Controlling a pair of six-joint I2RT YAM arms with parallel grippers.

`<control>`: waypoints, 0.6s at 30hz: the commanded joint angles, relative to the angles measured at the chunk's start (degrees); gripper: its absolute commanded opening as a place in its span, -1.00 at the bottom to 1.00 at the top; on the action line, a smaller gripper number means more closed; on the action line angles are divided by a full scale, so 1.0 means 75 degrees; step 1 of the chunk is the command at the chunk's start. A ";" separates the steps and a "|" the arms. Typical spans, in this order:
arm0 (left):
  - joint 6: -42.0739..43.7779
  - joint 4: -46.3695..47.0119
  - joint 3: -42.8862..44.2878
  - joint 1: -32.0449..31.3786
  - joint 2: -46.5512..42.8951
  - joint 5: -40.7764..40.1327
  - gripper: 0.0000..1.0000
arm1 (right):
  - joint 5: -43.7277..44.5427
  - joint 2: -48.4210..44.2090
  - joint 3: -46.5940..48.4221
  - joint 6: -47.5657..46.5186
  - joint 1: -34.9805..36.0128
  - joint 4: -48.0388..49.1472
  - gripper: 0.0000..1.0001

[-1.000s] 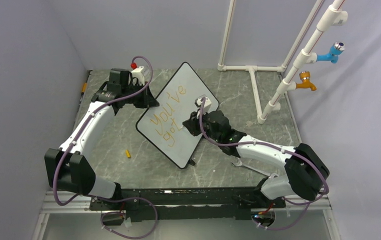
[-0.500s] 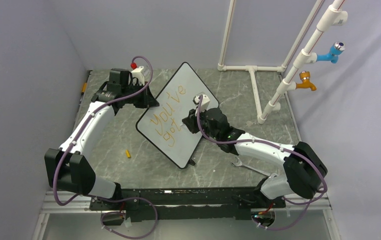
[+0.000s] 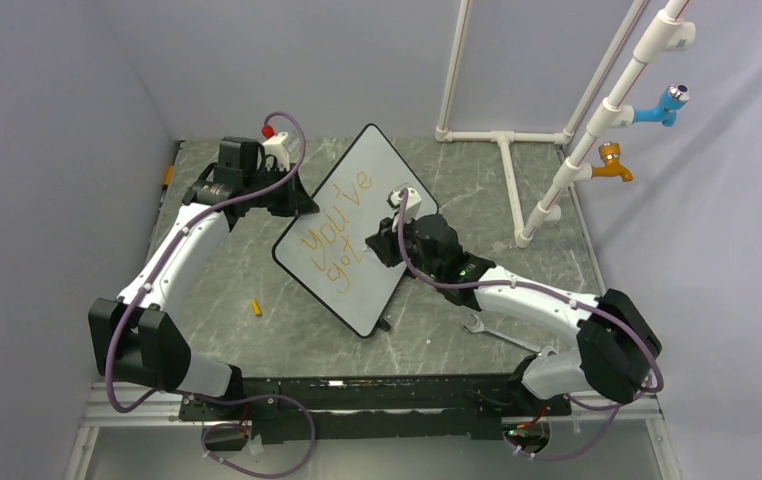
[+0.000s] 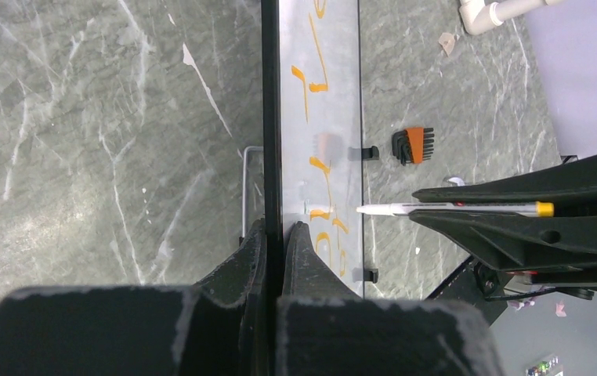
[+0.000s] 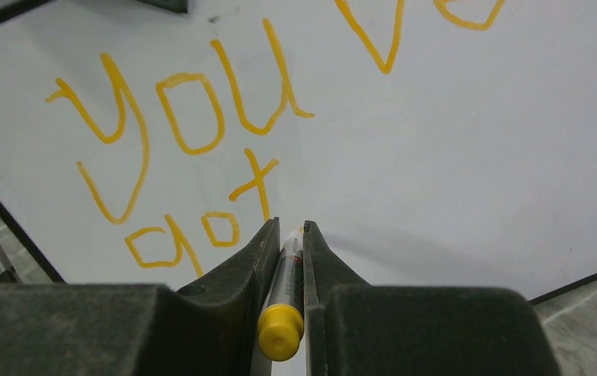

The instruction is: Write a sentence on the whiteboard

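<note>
Looking like a robotics lab test cell, not a home or shop. Plain pale walls (image 3: 57, 100) are boxing in a grey marble-look worktop (image 3: 457, 180) on 3 sides. The left arm (image 3: 182, 245) & right arm (image 3: 527, 295) are sitting bolted to a black rail (image 3: 377, 395) at the near edge, w/ purple cables (image 3: 109, 370) trailing along them. A white PVC pipe frame (image 3: 502, 135) is standing back right, carrying a blue fitting (image 3: 662, 105) & an orange fitting (image 3: 612, 165). A hex key set (image 4: 413, 145) & spanner (image 3: 497, 335) are lying on the worktop.
</note>
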 commanded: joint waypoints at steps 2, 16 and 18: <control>0.0985 0.0025 0.0001 0.0054 -0.0268 -0.1190 -1.00 | 0.0105 -0.0727 0.0426 -0.0211 0.0027 -0.0061 -1.00; 0.0985 0.0016 -0.0009 0.0051 -0.0291 -0.1149 -1.00 | 0.0442 -0.0757 0.0453 -0.0355 -0.0031 -0.0072 -1.00; 0.0985 0.0014 -0.0022 0.0043 -0.0289 -0.1154 -1.00 | 0.0450 -0.0736 0.0453 -0.0355 -0.0063 -0.0066 -1.00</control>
